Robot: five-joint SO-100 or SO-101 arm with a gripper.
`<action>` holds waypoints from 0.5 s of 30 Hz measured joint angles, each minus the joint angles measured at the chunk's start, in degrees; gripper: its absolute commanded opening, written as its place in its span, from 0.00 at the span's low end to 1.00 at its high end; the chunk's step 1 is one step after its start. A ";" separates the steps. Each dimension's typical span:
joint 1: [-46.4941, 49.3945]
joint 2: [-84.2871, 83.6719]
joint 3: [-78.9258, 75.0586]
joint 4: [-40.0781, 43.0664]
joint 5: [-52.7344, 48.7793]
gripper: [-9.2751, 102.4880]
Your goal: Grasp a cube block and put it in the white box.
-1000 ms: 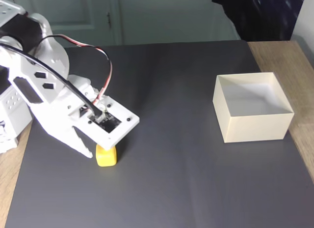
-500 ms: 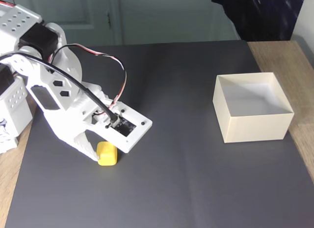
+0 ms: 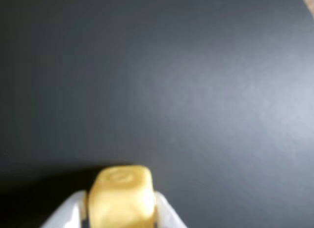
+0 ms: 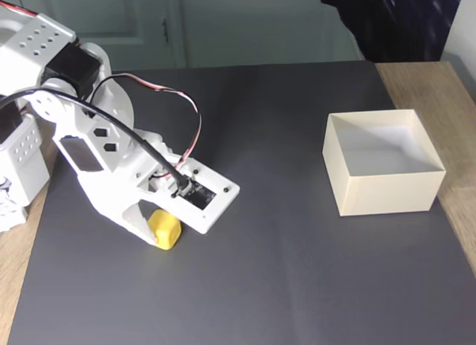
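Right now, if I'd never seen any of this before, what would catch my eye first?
Probably the bright yellow cube block, pinched in the white gripper at the left of the dark mat in the fixed view; the wrist view shows it wedged between both fingers. Next, the white box, open-topped, standing alone at the mat's right edge.

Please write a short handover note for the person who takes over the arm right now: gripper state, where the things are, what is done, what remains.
Gripper: shut on the yellow cube, a finger pressing each side in the wrist view.
Cube: in the fixed view it sits tilted at the gripper tips over the left part of the dark mat; whether it has fully left the mat cannot be told.
White box: on the mat's right side, open top, nothing inside.
Done: the grasp.
Left: lift, carry right to the box, release inside.
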 measured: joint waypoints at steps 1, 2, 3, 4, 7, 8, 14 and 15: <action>-0.26 -0.18 0.00 0.00 0.09 0.18; -0.53 -0.26 0.00 0.00 0.18 0.15; -0.79 -0.26 0.00 0.00 0.44 0.11; -1.14 -0.26 0.00 0.00 0.79 0.08; -1.58 -0.26 0.00 0.44 0.97 0.08; -1.58 -0.26 0.00 0.53 1.14 0.08; -3.25 1.76 0.00 2.20 2.29 0.08; -3.96 2.37 0.00 2.20 2.11 0.08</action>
